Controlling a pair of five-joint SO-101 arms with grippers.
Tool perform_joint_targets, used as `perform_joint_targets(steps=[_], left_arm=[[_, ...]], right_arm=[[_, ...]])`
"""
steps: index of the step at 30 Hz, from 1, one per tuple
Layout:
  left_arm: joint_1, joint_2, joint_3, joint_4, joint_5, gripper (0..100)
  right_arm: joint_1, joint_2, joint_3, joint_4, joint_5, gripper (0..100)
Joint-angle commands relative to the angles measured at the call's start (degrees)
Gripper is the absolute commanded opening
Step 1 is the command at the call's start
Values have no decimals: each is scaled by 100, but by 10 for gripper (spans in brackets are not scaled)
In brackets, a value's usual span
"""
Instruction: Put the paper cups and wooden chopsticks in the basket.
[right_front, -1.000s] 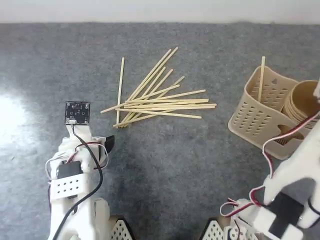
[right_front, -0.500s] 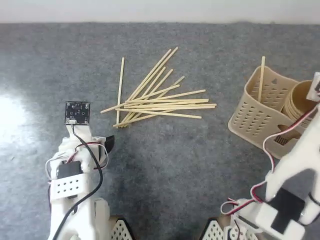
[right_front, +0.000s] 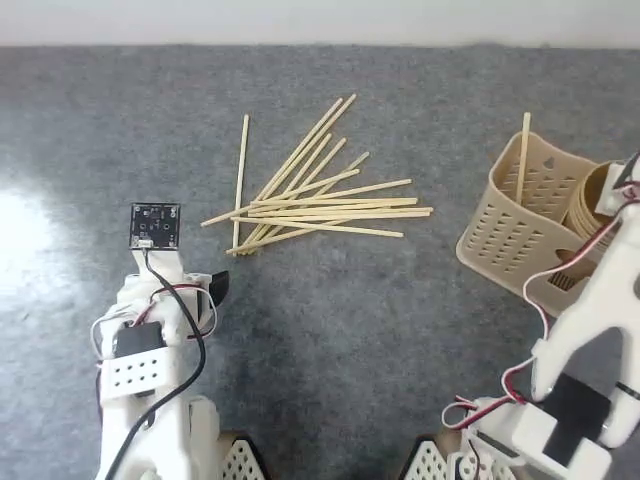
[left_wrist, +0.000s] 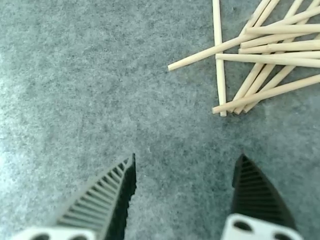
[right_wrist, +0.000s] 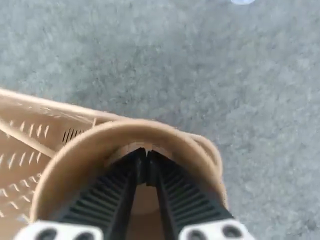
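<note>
Find the wooden chopsticks (right_front: 320, 200) heaped loose on the table (right_front: 400, 330), about midway along it and toward the far edge. Read most of their long axes as slanting from near-left to far-right or lying almost parallel to the far edge, with one at the heap's left end pointing from near edge to far. Note the left gripper (left_wrist: 188, 160) low over bare table toward the left end of the near edge, jaws spread wide and holding nothing. From there, look for the heap ahead and off to its right, the closest ends near its tips in the left wrist view. Place the basket (right_front: 505, 240) by the right edge, paper cups (right_front: 598, 205) stacked inside it and a single chopstick (right_front: 522, 160) propped upright at its far-left corner. See the right gripper (right_wrist: 146, 156) above that stack, pressed closed on nothing, tips pointing into the uppermost cup's mouth. Judge the left gripper the nearer to the heap. Reckon on a reach forward and rightward, jaws set across a chopstick's length rather than along it.
</note>
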Motion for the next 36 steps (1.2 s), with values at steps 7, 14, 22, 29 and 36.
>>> perform_joint_targets(steps=[7, 14, 22, 29, 36], left_arm=[[35, -18, -40, -105, 97, 301], [35, -18, -40, -105, 97, 301], [35, -18, -40, -105, 97, 301], [35, -18, -40, -105, 97, 301], [35, -18, -40, -105, 97, 301]], right_arm=[[66, -92, 1503, -1112, 9, 7], [48, -409, 862, -813, 18, 7], [-75, -1455, -923, 338, 70, 7], [-66, -1666, -1099, 743, 70, 7], [-101, -1912, -1433, 1578, 79, 7]])
